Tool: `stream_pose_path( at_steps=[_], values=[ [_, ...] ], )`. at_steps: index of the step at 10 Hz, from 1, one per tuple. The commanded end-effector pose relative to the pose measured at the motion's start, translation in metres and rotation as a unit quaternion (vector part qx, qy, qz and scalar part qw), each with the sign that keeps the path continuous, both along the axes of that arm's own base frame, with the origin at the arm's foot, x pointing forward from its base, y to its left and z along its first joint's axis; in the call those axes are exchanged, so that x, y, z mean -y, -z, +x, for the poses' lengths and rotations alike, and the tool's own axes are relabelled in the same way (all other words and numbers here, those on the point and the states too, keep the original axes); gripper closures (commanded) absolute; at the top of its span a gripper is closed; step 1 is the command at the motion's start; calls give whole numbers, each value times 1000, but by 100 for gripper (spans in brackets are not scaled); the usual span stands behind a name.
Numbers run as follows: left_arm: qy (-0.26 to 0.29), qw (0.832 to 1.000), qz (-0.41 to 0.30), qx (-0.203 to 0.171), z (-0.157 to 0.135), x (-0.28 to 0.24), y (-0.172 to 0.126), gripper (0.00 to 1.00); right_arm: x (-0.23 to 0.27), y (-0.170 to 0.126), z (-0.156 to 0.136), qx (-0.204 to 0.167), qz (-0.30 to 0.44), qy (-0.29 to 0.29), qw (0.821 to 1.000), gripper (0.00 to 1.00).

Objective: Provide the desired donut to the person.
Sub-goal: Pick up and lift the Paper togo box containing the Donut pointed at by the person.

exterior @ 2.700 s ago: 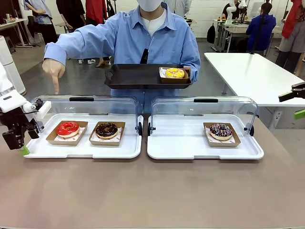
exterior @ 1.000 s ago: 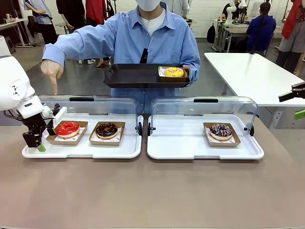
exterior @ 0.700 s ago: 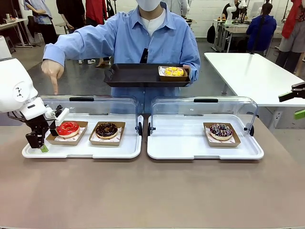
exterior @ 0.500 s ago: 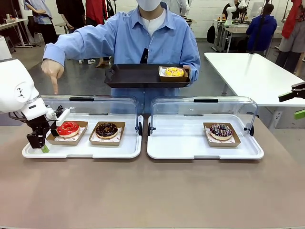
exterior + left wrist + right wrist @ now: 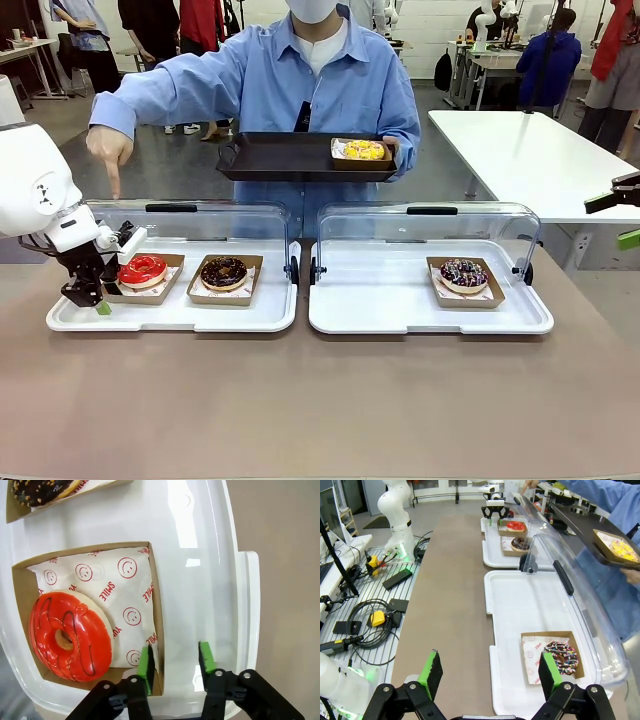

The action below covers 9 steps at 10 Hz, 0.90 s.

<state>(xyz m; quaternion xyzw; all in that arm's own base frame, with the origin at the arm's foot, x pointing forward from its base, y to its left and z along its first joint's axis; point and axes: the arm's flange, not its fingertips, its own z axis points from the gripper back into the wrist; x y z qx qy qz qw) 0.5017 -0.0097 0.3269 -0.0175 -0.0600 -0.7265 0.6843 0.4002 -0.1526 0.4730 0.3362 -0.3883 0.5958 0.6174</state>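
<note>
Left gripper has edged up to the red donut's cardboard tray; I read narrow jaws astride its wall, unclamped. Person points a forefinger straight down.

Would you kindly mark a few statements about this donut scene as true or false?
1. The person's hand points downward. True.
2. The black tray is empty. False: it carries a yellow donut.
3. The left claw straddles a wall of the cardboard tray holding the red donut. True.
4. The sprinkled donut shares a case with the chocolate donut. False: it sits alone in the right case.
5. The right claw is shut. False: it is open.
</note>
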Motion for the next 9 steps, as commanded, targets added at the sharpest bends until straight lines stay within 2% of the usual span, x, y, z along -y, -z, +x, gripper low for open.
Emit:
stream_pose_path(
  at_steps=[1, 2, 7, 9],
  values=[
    [15, 1000, 1, 6, 2, -4, 2, 90, 1, 0, -2, 0, -2, -3, 1000, 0],
    [15, 1000, 1, 5, 1, -4, 2, 99, 1, 0, -2, 0, -2, -3, 1000, 0],
    [27, 1000, 6, -4, -3, -5, 0, 100, 1, 0, -2, 0, -2, -3, 1000, 0],
    [28, 999, 33, -19, -20, -2, -14, 100, 1, 0, -2, 0, -2, -3, 1000, 0]
  ],
)
